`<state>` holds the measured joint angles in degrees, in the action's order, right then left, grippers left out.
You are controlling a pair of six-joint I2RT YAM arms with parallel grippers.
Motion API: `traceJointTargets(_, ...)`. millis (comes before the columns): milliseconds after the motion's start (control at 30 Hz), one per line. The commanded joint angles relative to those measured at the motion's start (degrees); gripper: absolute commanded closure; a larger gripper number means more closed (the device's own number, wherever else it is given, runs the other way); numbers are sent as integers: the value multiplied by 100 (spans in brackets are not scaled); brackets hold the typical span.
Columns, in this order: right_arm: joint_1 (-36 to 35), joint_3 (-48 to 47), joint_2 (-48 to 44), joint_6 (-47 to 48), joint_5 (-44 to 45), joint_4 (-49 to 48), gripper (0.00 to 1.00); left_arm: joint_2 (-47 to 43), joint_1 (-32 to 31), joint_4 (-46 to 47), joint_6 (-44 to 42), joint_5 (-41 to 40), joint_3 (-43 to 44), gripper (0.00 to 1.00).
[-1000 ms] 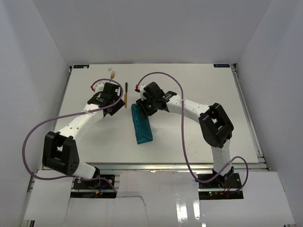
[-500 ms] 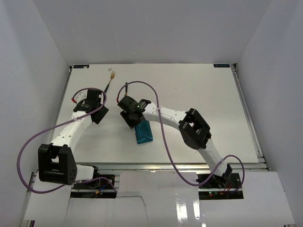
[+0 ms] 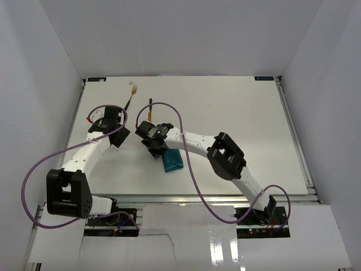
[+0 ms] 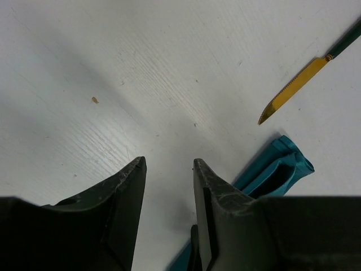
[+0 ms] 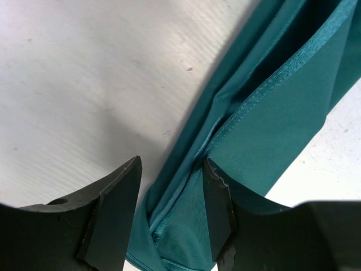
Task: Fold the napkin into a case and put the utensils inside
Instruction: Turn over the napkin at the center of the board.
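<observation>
The teal napkin [image 3: 172, 161] lies folded into a long narrow strip, its far end hidden under my right arm. In the right wrist view its layered folds [image 5: 276, 107] show an open slot along one edge. My right gripper [image 3: 154, 148] [image 5: 171, 165] is open, low over the strip's edge, with one finger over the cloth and one over bare table. The knife [image 3: 150, 105] [image 4: 293, 90] lies just beyond it, blade toward the napkin [image 4: 279, 166]. The fork [image 3: 132, 94] lies at the far left. My left gripper [image 3: 117, 137] [image 4: 168, 164] is open and empty over bare table, left of the napkin.
The white table [image 3: 242, 124] has raised edges, with white walls on three sides. Purple cables loop above both arms. A small brown speck [image 4: 95, 100] lies on the table.
My left arm drew back to the left, away from the knife, uncovering the fork. My right arm swung left and nearer, down onto the napkin's left edge, covering its far end.
</observation>
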<state>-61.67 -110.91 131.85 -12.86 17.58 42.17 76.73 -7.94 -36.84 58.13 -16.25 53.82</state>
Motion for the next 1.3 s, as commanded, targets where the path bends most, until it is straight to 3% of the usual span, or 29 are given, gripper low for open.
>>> traceJointTargets(0, -117, -264, 130, 100, 96, 98, 47, -44, 21, 116, 164, -10, -38, 51)
traceJointTargets(267, -144, -115, 280, 38, 210, 186, 50, -9, 30, 125, 155, 17, -38, 52)
traceJointTargets(367, -179, -10, 315, 56, 386, 212, 66, -9, 30, 124, 181, 8, -39, 52)
traceJointTargets(633, -214, 386, 254, 91, 588, 274, 92, -9, 39, 124, 164, 157, 23, 46)
traceJointTargets(800, -205, 869, -501, 301, 852, -103, 92, -18, 39, 238, 50, 587, -12, 41)
traceJointTargets(1000, -188, 1739, -1679, 679, 19, -1096, 92, -53, -154, 1221, -109, 1861, -513, 33)
traceJointTargets(1267, -47, 2161, -2155, 829, -562, -1264, 92, 176, -910, 1662, -21, 2082, -583, 25)
